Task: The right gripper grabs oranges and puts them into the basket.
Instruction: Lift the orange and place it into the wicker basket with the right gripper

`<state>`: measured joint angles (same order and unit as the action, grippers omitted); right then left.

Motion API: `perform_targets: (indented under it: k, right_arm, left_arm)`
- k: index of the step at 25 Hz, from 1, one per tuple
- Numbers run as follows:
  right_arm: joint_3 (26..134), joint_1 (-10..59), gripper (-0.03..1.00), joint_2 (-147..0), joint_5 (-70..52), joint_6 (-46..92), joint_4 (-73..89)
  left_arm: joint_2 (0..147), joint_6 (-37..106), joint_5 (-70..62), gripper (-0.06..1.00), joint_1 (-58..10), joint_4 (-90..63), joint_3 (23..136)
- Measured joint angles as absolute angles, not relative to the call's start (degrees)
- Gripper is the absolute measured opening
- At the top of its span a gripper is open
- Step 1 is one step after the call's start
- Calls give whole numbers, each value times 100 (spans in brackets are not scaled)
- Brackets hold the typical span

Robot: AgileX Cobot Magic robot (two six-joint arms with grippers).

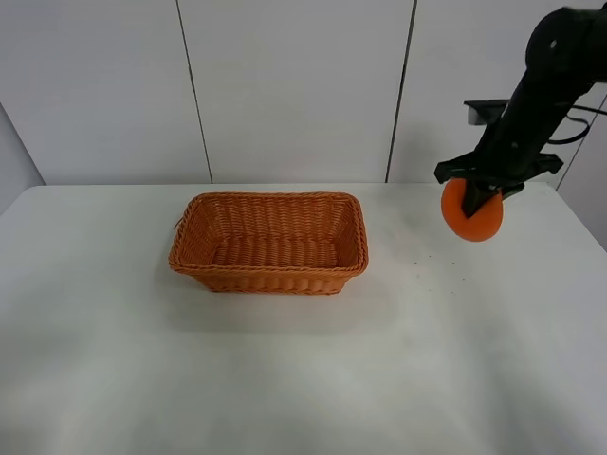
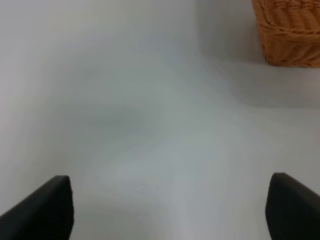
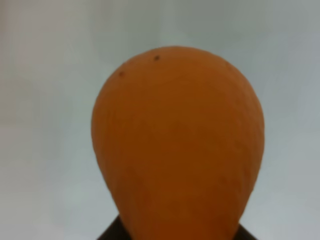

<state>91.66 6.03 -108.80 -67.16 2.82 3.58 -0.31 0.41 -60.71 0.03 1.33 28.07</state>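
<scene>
Orange (image 3: pixel 177 145) skin fills the middle of the right wrist view. It is one fruit, broad in the middle and narrowing toward the wrist, with two tiny dark specks on the end farthest from it. Dark bits of the right gripper (image 3: pixel 116 233) show on either side of its narrow end, and pale bench lies blurred behind it. In the high view the same orange (image 1: pixel 471 216) hangs in the air over the far right part of the bench (image 1: pixel 285 379). It is clamped in the right gripper (image 1: pixel 484 196), with one black finger crossing its front, so the fingers are closed on the fruit. The arm slopes up from there to the top right corner, with a cable trailing beside it. One basket (image 1: pixel 270 273), woven and orange-brown with rounded corners, stands on the bench left of the fruit and well apart from it, and only its woven bottom shows inside. A few tiny dark specks (image 1: pixel 417 263) dot the bench between basket and fruit. Behind the bench rise white wall panels (image 1: pixel 294 85), with two dark seams showing clearly. The left gripper (image 2: pixel 170 210) appears only in its own wrist view. Its two black fingers (image 2: pixel 45 210) stand wide apart over bare bench, holding nothing. One corner of the basket (image 2: pixel 290 35) sits ahead of them and off to one side, well apart.
</scene>
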Motion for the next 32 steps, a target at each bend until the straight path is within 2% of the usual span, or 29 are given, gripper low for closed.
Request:
perform_targets:
  k: [6,9,17,25,32]
  right_arm:
    - [10283,609,10,-10866,-6975,282,412]
    - [10473,738,10,-10848,-6975,277,425]
    - [10480,2222,10,-10933,-6908,277,430]
    - [10503,3328,10,-11570,-5779,261,451]
    - [10503,3401,10,-12714,-4406,261,472]
  left_arm:
    - [-31,41,-6071,88,3,133,2807]
    - [-31,41,-6071,88,3,133,2807]
    - [-31,41,-6071,88,3,133,2807]
    - [-31,41,-6071,88,3,133,2807]
    - [-31,41,-6071,88,3,133,2807]
